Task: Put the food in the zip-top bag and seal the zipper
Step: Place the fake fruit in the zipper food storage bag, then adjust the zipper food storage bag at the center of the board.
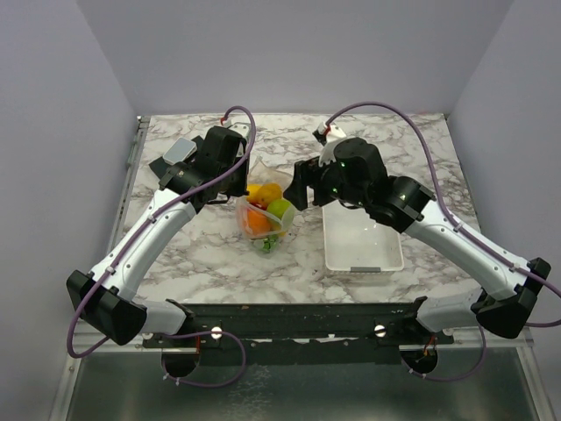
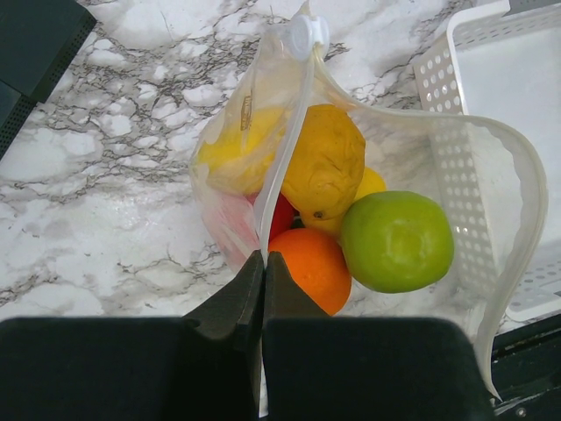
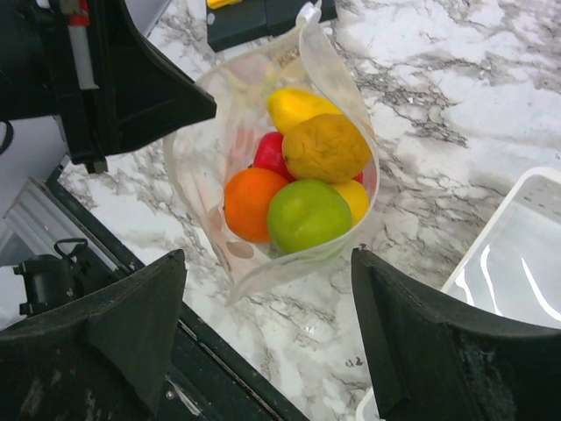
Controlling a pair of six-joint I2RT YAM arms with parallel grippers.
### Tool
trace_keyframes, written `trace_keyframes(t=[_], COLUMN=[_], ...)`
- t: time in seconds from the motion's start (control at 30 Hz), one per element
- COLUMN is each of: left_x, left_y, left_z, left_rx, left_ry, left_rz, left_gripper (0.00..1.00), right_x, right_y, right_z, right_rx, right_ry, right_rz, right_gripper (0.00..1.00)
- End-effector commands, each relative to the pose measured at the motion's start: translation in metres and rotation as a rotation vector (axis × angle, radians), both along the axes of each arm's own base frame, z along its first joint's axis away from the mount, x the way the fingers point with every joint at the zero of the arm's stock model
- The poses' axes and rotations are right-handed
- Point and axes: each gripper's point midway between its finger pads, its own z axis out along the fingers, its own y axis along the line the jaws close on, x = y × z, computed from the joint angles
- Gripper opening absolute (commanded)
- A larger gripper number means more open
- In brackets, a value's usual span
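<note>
Closest to us, in the left wrist view, the left gripper (image 2: 263,267) is pressing its two dark fingers (image 2: 223,307) tight together on the mouth edge of the zip-top bag (image 2: 230,219). It is pinching the zipper (image 2: 285,149) strip, which is running from the fingertips toward 12 o'clock, where a white slider (image 2: 308,35) is sitting at its far end. The bag's other lip is bowing out toward 3 o'clock, so the mouth is gaping wide and the strip is not lying pressed shut.

We are seeing the food (image 2: 326,162) lying inside the bag. A mustard-yellow fruit is sitting in the middle, with a green apple (image 2: 397,241) at its 5 o'clock. An orange (image 2: 308,263) at 6 o'clock is touching the apple, a red piece (image 2: 281,215) is lying half hidden beneath, and more yellow is showing through the film at 9 o'clock.

In the right wrist view, the right gripper (image 3: 267,263) is hovering over the bag with its fingers spread wide, one at 8 o'clock and one at 4 o'clock of the fruit, gripping nothing.

From above, the bag is resting near the middle of the marble table (image 1: 210,254). We are finding the white tray (image 1: 364,246) lying just beside it at 3 o'clock, the left gripper reaching in from 10 o'clock and the right gripper from 2 o'clock.
</note>
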Motion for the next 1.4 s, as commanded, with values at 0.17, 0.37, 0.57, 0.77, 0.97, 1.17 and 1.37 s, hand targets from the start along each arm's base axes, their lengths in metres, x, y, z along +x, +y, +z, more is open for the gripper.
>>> trace_keyframes(t=[0.17,0.37,0.57,0.77,0.97,1.17,1.37], left_x=[0.004,0.005,0.004,-0.002,-0.01,-0.027,-0.052], left_y=[-0.007,-0.012,-0.013,-0.017,-0.014,-0.021,-0.04], left_z=[0.001,0.013,0.038,0.057,0.064,0.057,0.03], left_rx=[-0.024,-0.036,-0.04,-0.054,-0.027,0.02,0.072], left_ry=[-0.002,-0.027,-0.078,-0.105,-0.096,-0.104,-0.075], left_rz=[-0.011,-0.05,-0.088,-0.154,-0.187,-0.271,-0.398], left_gripper=[0.0,0.0,0.0,0.0,0.0,0.0,0.0], right_x=[-0.008,-0.002,0.002,0.001,-0.006,-0.022,-0.035], right_y=[-0.025,-0.04,-0.054,-0.062,-0.065,-0.063,-0.062], right_z=[-0.031,-0.04,-0.038,-0.027,-0.019,-0.013,-0.022], right_rx=[-0.108,-0.194,-0.238,-0.237,-0.221,-0.194,-0.213], right_ry=[0.045,0.016,-0.017,-0.053,-0.066,-0.081,-0.089], right_rz=[-0.054,-0.094,-0.133,-0.14,-0.121,-0.022,0.07], right_gripper=[0.73,0.68,0.68,0.68,0.68,0.68,0.68])
